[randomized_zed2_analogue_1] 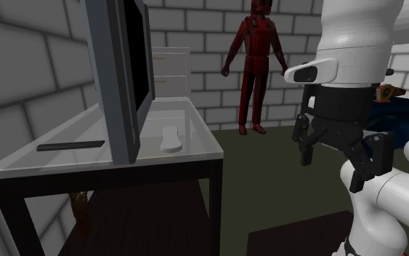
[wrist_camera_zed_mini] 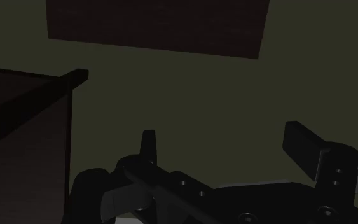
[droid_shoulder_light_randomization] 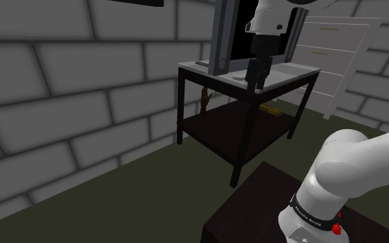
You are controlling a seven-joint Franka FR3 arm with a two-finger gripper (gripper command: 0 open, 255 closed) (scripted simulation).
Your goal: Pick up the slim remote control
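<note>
Claw [wrist_camera_zed_mini: 222,137]: open wide, holding nothing, hanging over the floor just off the table [randomized_zed2_analogue_1: 195,156].
Remote [randomized_zed2_analogue_1: 70,146]: dark and slim, flat on the pale tabletop behind the screen [randomized_zed2_analogue_1: 119,73], well apart from the claw.
White gadget [randomized_zed2_analogue_1: 169,138]: lying before the screen.

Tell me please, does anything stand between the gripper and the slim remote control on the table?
Yes. The upright screen stands on the table between them. In the second exterior view the slim dark remote lies at its left, while the open gripper hangs at its right, beyond the table's edge.
</note>
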